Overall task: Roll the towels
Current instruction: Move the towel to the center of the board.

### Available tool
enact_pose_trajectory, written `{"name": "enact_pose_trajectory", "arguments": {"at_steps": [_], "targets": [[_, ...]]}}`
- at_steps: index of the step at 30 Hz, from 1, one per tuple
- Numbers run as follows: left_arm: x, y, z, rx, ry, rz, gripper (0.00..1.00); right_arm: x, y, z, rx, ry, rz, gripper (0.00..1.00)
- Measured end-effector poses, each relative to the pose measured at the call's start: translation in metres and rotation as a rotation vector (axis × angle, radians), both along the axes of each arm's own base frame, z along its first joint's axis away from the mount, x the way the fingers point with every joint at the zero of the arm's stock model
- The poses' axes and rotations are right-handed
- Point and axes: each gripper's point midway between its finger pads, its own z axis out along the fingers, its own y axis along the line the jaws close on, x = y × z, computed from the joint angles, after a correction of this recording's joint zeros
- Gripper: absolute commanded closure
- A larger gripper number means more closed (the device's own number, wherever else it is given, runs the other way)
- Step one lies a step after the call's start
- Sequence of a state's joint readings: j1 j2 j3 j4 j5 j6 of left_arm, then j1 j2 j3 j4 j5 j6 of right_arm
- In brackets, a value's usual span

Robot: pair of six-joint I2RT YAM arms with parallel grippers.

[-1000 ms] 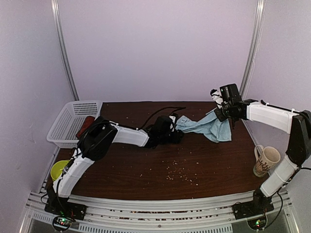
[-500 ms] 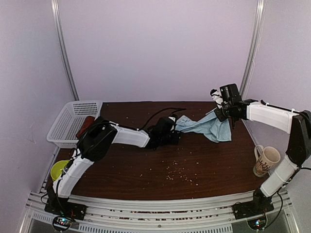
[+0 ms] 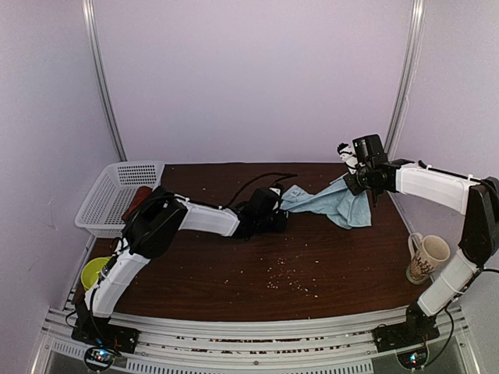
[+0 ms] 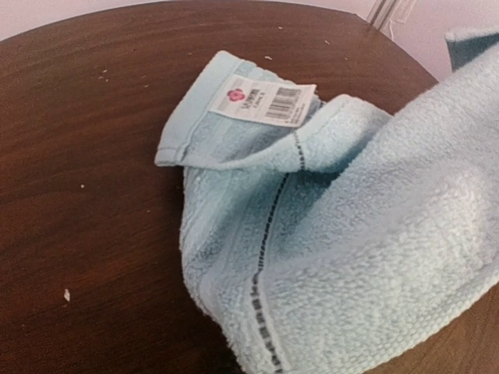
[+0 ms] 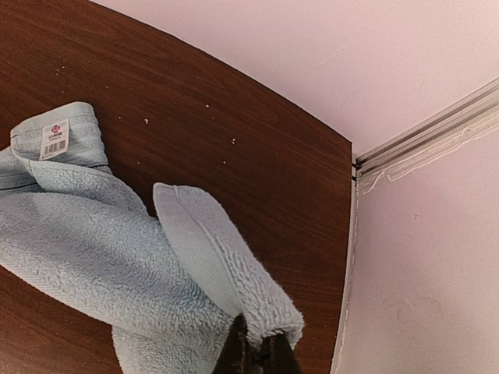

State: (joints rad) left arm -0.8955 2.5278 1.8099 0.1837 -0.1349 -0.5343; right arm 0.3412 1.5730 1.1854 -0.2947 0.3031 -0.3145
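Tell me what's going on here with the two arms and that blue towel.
Both arms are on the light-blue towel, which is not rolled yet. The right gripper pinches one end and holds it up off the table at the far right. The left gripper sits at the towel's other end near the table's middle; whether it grips is unclear. The rust-red towel lies in the white basket.

R gripper (image 5: 254,354) pinches corner of pale light-blue terry towel (image 5: 93,249); rest crumpled on dark brown wood tbl (image 5: 257,171), white tag (image 5: 54,140) up.

Pale walls (image 3: 249,78), seemingly wooden table (image 3: 366,249)
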Motion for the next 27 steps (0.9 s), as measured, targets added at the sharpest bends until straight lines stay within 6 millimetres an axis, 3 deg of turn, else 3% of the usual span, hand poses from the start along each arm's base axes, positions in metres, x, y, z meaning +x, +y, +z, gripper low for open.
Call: {"name": "enact_pose_trajectory", "arguments": {"at_steps": [10,15,19,22,24,27], "targets": [[-0.002,0.006,0.003,0.045,-0.006,0.003,1.00,0.000,0.003,-0.001,0.009,0.004,0.013,1.00],[-0.011,0.045,0.012,0.224,-0.031,0.064,1.00,-0.003,0.017,-0.006,0.043,0.037,0.089,1.00],[-0.021,0.079,0.034,0.356,-0.053,0.093,1.00,-0.010,0.042,-0.014,0.048,0.102,0.199,1.00],[-0.032,0.106,0.045,0.445,-0.051,0.118,1.00,-0.011,0.073,-0.022,0.023,0.146,0.299,1.00],[-0.044,0.128,0.043,0.514,-0.035,0.136,1.00,-0.012,0.095,-0.033,0.002,0.181,0.367,0.92],[-0.068,0.161,0.027,0.625,0.009,0.143,1.00,-0.016,0.121,-0.056,-0.025,0.246,0.441,0.63]]}}
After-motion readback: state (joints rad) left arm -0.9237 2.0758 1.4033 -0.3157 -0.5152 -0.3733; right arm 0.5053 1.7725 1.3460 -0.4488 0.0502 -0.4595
